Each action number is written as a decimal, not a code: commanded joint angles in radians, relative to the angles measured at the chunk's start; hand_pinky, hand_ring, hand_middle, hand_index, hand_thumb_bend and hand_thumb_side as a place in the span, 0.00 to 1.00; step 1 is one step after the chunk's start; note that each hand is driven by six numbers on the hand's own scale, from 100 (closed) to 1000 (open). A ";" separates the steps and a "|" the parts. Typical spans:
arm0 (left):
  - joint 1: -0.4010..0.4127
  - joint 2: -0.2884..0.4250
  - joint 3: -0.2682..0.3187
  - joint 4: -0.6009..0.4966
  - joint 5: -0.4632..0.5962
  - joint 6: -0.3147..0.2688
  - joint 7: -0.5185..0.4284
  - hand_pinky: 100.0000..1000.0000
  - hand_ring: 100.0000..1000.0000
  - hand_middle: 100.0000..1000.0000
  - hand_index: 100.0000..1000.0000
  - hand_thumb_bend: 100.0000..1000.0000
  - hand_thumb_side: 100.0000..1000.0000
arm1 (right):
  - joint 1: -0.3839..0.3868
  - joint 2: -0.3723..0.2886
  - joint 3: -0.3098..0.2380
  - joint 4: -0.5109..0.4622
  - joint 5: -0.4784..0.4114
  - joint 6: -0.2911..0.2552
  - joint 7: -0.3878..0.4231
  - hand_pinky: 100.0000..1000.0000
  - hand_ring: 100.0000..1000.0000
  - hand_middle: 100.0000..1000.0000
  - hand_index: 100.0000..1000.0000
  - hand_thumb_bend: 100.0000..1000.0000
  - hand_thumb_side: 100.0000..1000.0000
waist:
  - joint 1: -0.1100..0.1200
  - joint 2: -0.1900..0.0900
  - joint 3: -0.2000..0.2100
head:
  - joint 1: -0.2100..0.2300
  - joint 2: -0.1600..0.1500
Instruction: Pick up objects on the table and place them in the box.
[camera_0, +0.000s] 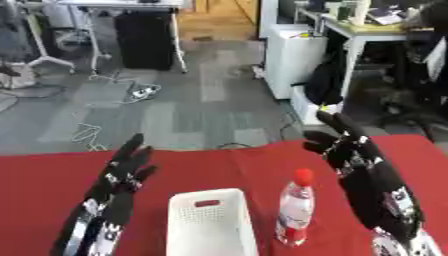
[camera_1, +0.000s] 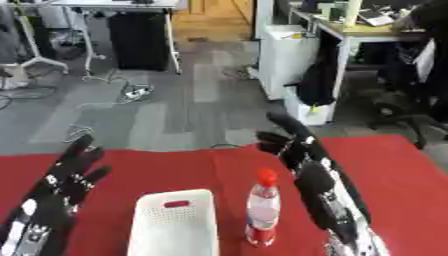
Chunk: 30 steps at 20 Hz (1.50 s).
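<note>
A clear plastic bottle (camera_0: 296, 210) with a red cap and red label stands upright on the red table (camera_0: 219, 165). Just left of it lies a white perforated box (camera_0: 210, 222) with a handle slot near its far rim. My right hand (camera_0: 363, 172) hovers open to the right of the bottle, fingers stretched toward the far edge, apart from the bottle. My left hand (camera_0: 118, 185) is raised at the left of the box, fingers straight and open, holding nothing.
The red table ends at a far edge (camera_0: 219, 151) with grey carpet floor beyond. Cables (camera_0: 131, 92), a white cabinet (camera_0: 293, 55) and a desk with a dark bag (camera_0: 319, 82) stand on the floor behind.
</note>
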 joint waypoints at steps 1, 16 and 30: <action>-0.003 0.012 0.008 -0.010 -0.005 -0.002 -0.006 0.91 1.00 1.00 0.88 0.00 0.79 | -0.027 -0.038 -0.014 0.013 -0.020 -0.016 0.020 0.90 0.91 0.99 1.00 0.49 0.90 | 0.000 -0.017 -0.001 | -0.021 -0.016; 0.008 0.013 0.002 -0.025 0.006 0.001 -0.023 0.92 1.00 1.00 0.87 0.00 0.80 | -0.141 -0.130 -0.080 0.341 -0.444 0.154 0.485 1.00 1.00 1.00 1.00 0.58 0.79 | 0.002 -0.007 0.017 | -0.045 -0.029; 0.015 0.011 -0.005 -0.029 0.015 0.003 -0.043 0.92 1.00 1.00 0.87 0.00 0.80 | -0.175 -0.163 -0.068 0.351 -0.435 0.222 0.486 1.00 1.00 1.00 1.00 0.55 0.16 | 0.006 0.000 0.030 | -0.065 -0.047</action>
